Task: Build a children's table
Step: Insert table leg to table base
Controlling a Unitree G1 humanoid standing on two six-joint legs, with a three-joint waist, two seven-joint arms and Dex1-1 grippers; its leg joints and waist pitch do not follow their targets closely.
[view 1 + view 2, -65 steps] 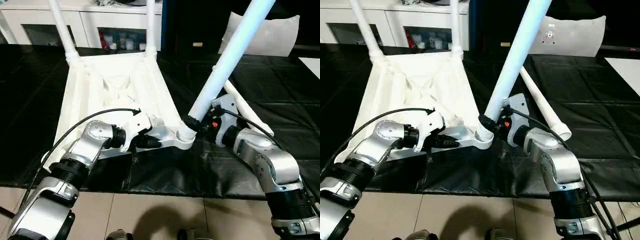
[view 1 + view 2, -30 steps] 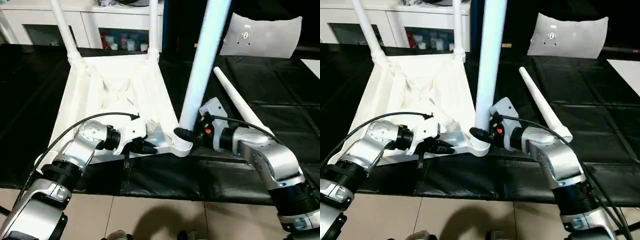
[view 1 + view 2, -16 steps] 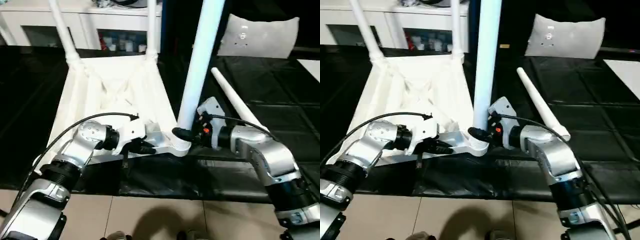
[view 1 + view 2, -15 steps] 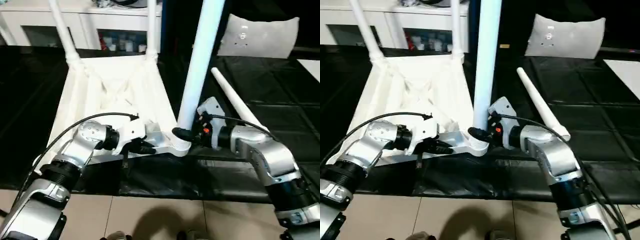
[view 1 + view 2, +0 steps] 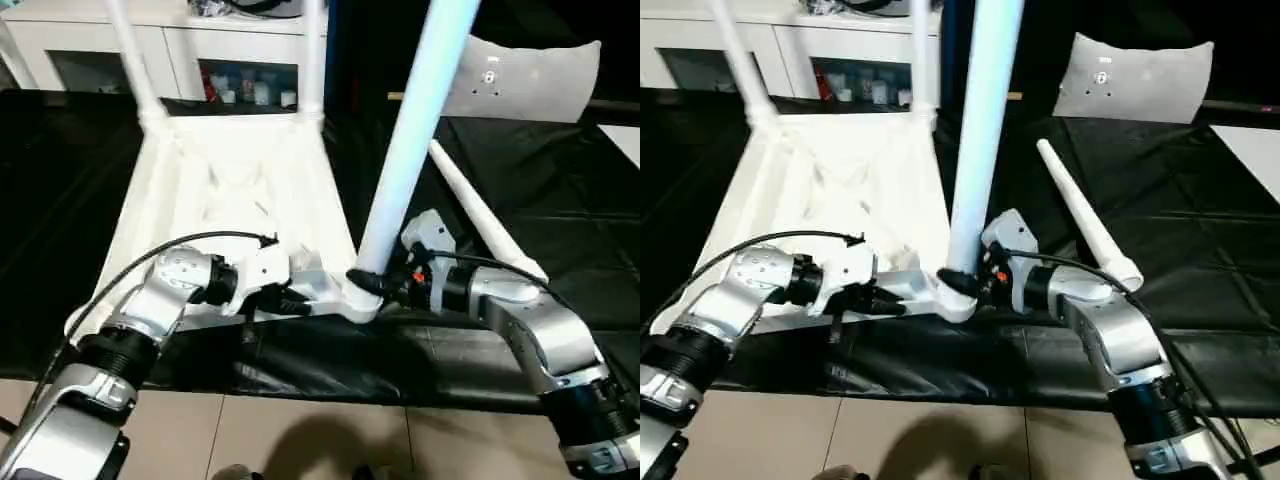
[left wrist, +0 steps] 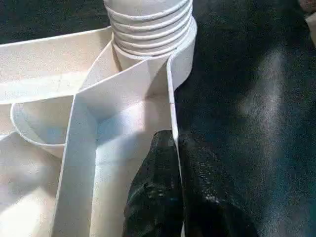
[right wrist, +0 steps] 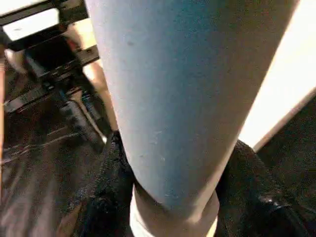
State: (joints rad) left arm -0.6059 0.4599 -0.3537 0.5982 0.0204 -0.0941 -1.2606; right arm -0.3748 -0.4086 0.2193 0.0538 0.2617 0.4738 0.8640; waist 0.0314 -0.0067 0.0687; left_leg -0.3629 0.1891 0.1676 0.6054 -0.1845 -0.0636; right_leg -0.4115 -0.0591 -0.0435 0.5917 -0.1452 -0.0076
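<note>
From the head cameras, the white square table top (image 5: 235,190) lies upside down on the black padded work surface (image 5: 560,200), its X-ribbed underside facing up. Two legs (image 5: 135,60) already stand in the far corner sockets. A third leg (image 5: 410,150) rises from the near right corner socket (image 5: 355,298), leaning slightly right toward its top. The right gripper (image 5: 375,285) clamps this leg just above the socket, one black finger on each side of the tube. The left gripper (image 5: 295,303) lies along the near edge of the table top, just left of that socket, fingers pinched together on the rim. A fourth leg (image 5: 1085,215) lies loose on the work surface to the right of the table, near the right forearm, its flared end toward the robot. A white cabinet (image 5: 200,40) stands behind the work surface, and a white panel (image 5: 1135,80) leans at the back right.

In the left wrist view, the two black fingers (image 6: 158,197) are nearly closed, gripping the thin rim wall of the table top (image 6: 89,163) between them. The ribbed threaded corner socket of the third leg (image 6: 148,24) sits just ahead.

In the right wrist view, the third leg (image 7: 182,98) passes between the black fingers (image 7: 111,182), which hug it on both sides.
</note>
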